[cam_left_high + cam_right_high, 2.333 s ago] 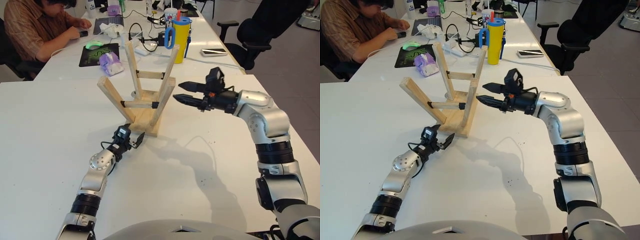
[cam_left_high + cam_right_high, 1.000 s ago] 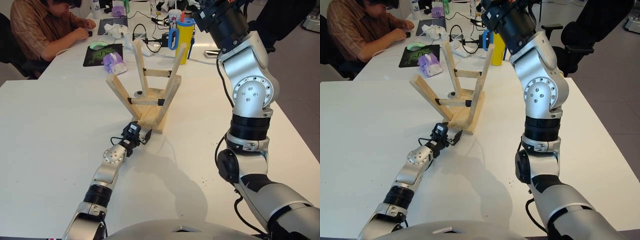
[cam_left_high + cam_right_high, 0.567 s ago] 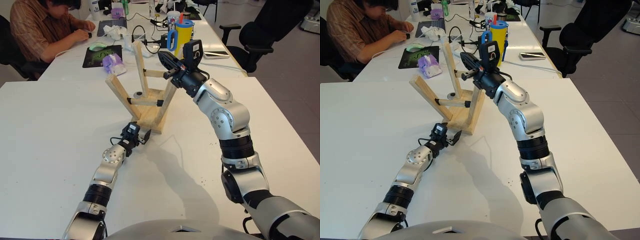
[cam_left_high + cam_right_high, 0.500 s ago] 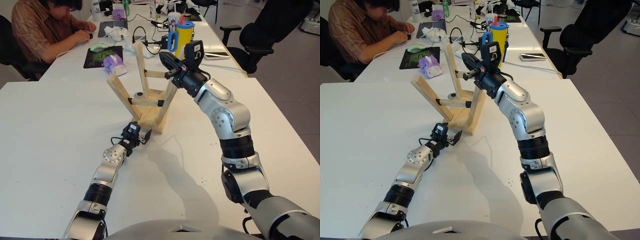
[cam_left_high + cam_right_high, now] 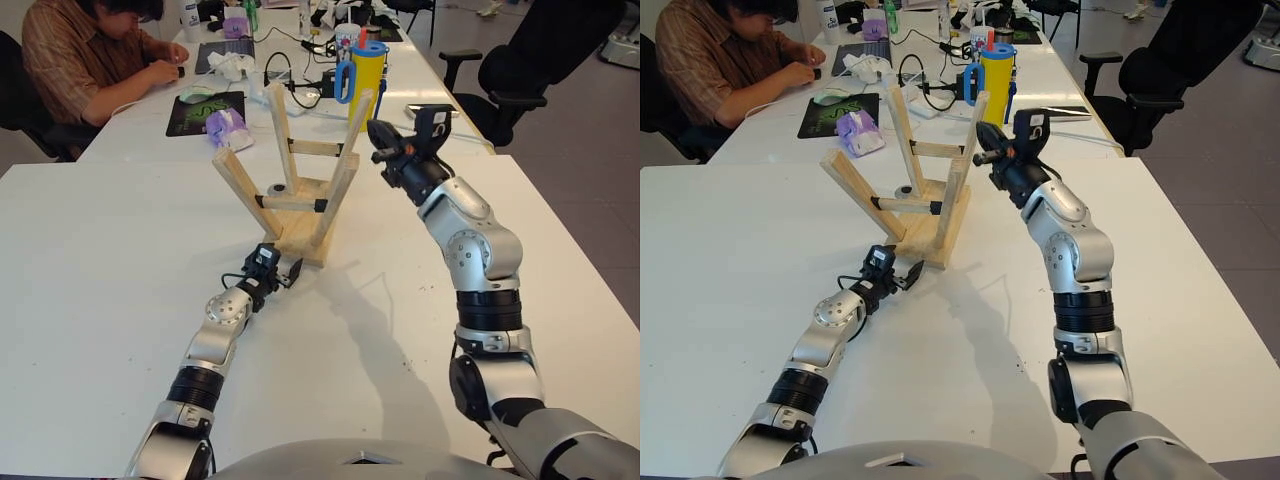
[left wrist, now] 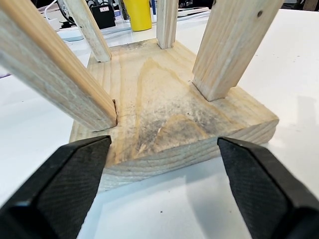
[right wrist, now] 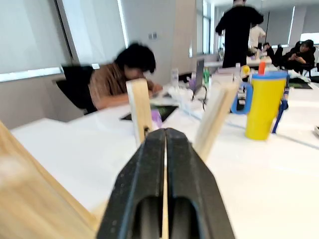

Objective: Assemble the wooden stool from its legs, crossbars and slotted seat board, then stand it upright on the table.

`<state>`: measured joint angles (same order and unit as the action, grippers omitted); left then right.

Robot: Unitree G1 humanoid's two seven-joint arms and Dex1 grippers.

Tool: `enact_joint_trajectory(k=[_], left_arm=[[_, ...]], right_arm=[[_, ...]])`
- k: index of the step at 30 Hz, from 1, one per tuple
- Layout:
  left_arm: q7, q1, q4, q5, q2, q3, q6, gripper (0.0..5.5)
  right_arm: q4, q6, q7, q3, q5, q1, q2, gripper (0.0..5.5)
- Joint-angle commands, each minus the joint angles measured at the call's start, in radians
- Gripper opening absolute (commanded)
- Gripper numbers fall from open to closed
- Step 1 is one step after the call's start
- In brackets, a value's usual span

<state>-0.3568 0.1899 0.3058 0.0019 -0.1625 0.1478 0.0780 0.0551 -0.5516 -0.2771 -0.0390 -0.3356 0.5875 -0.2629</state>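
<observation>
The wooden stool rests upside down on the white table, its seat board (image 5: 303, 240) flat and its legs (image 5: 340, 180) pointing up, joined by crossbars (image 5: 315, 148). My left gripper (image 5: 283, 270) lies low on the table at the board's near edge, open. In the left wrist view its black fingers (image 6: 65, 184) stand wide on either side of that seat board (image 6: 169, 114) edge without touching it. My right gripper (image 5: 378, 138) hovers shut just right of the top of the right-hand leg, holding nothing. The right wrist view has its shut fingers (image 7: 149, 164) aimed at two legs (image 7: 139, 109).
Behind the stool stand a yellow mug with a blue handle (image 5: 365, 75), cables and a purple object (image 5: 225, 125). A phone (image 5: 428, 108) lies at the back right. A seated person works at the far left. The near table surface (image 5: 100, 300) is bare.
My right arm swung down from high above to the stool's upper crossbar, then drew back to the right of the right-hand leg. The left arm and the stool shifted slightly to the right.
</observation>
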Motion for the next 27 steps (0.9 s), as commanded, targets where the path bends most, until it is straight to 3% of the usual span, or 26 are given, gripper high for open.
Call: enact_joint_trajectory(k=[1,4,7,13,19,27], left_arm=[[-0.017,-0.072,0.032,0.001,-0.002,0.018,0.135,3.99],[-0.019,-0.076,-0.006,-0.01,-0.001,0.015,0.17,3.99],[-0.021,-0.079,-0.032,-0.016,0.002,0.016,0.193,3.99],[-0.035,-0.094,-0.15,-0.039,-0.004,0.024,0.257,3.99],[-0.038,-0.126,-0.248,-0.048,-0.005,0.04,0.294,3.99],[0.018,-0.276,-0.553,-0.065,-0.013,-0.04,0.122,3.99]], right_arm=[[0.028,-0.135,-0.047,-0.098,0.079,-0.115,-0.076,0.03],[-0.084,-0.257,-0.222,-0.21,0.023,-0.173,-0.132,0.03],[-0.181,-0.331,-0.297,-0.176,-0.11,-0.177,-0.058,0.03],[-0.147,-0.282,-0.189,-0.083,-0.126,-0.112,0.07,0.03],[-0.101,-0.222,-0.115,-0.069,-0.038,-0.125,0.057,0.03],[-0.224,-0.277,-0.144,-0.055,-0.089,-0.217,0.053,0.03]])
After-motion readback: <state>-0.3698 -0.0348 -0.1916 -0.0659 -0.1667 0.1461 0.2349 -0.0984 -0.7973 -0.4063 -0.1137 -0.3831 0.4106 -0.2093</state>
